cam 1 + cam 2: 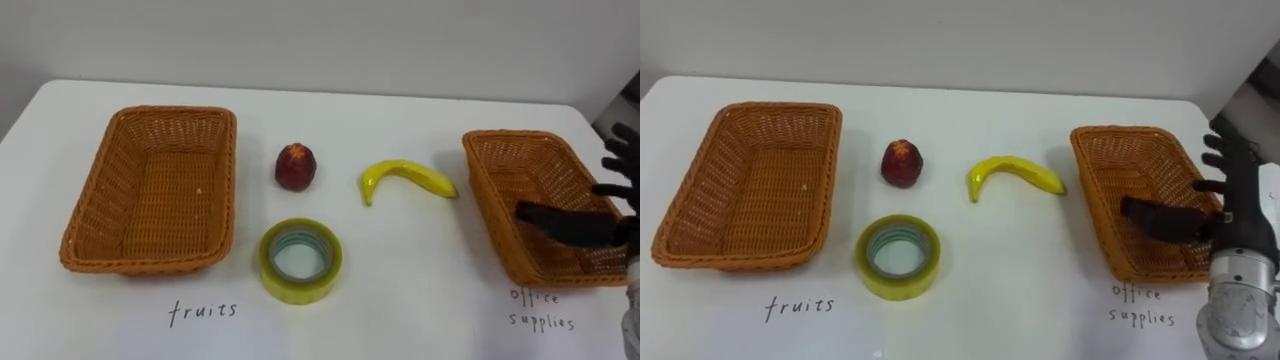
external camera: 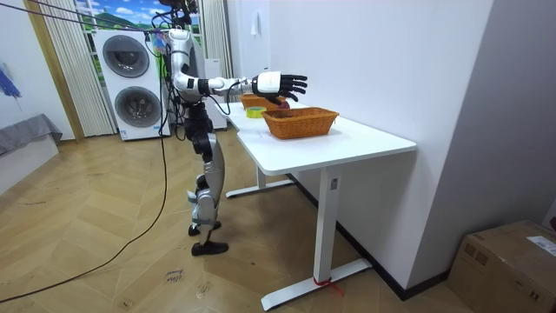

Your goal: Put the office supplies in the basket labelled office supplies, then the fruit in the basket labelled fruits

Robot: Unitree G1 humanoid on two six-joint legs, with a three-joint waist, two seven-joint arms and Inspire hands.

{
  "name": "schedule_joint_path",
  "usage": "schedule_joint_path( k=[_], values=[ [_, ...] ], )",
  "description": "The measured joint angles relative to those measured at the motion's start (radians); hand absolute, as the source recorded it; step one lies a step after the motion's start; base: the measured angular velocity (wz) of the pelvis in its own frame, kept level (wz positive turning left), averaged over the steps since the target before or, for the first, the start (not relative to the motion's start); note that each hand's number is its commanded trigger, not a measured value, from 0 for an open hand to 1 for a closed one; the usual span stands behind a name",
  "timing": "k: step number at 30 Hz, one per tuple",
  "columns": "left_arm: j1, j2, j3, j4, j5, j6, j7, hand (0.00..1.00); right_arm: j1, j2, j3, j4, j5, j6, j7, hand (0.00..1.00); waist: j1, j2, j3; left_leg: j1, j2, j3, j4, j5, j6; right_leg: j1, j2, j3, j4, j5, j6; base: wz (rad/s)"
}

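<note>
As hand (image 1: 1238, 215) hovers, tape (image 1: 899, 284) lies leftward.

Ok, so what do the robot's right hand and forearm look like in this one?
The right hand has black fingers and a black thumb on a pale grey-white body, joined to a silver-grey cylindrical wrist. In the room view, the slim forearm behind it looks light with darker sections.

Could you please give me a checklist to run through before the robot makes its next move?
1. Fruits basket empty and ready: ok.
2. Office supplies basket empty where visible: ok.
3. Tape roll lying flat, touching nothing else: ok.
4. Red fruit and banana apart, unobstructed: ok.
5. Right hand open, holding nothing, above the office supplies basket: ok.
</note>
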Motion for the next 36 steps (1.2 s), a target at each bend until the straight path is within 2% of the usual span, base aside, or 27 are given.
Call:
schedule_joint_path(
  k=[8, 13, 26, 36],
  values=[
    [0.003, 0.000, 0.005, 0.001, 0.000, 0.002, -0.014, 0.00, 0.000, 0.000, 0.000, -0.001, -0.075, 0.000, 0.007, 0.00, 0.001, 0.000, -0.0014, 0.000, 0.001, 0.007, 0.000, 0.000, 0.000, -0.004, 0.001, 0.010, 0.002, 0.000, 0.000, -0.02],
    [0.003, 0.000, 0.020, 0.001, 0.000, 0.003, -0.019, 0.00, 0.000, 0.000, 0.000, -0.003, -0.087, 0.001, 0.007, 0.00, 0.001, 0.001, -0.0044, 0.002, 0.001, 0.009, 0.000, 0.000, 0.000, -0.003, 0.001, 0.012, 0.002, 0.000, 0.000, 0.00],
    [0.003, -0.001, 0.020, 0.001, 0.000, 0.003, -0.018, 0.00, 0.000, 0.000, 0.000, -0.015, -0.106, 0.001, 0.021, 0.00, 0.001, 0.002, -0.0049, 0.013, 0.001, 0.009, -0.001, 0.000, 0.000, 0.008, 0.001, 0.012, 0.003, 0.000, 0.000, 0.00],
    [-0.001, -0.001, 0.023, 0.002, 0.000, -0.004, -0.014, 0.00, -0.001, -0.001, 0.000, -0.122, -0.105, -0.001, -0.020, 0.00, 0.028, 0.005, -0.0055, 0.014, 0.001, 0.010, 0.000, 0.000, 0.000, 0.009, 0.003, 0.011, 0.002, 0.000, 0.000, 0.00]
  ],
)
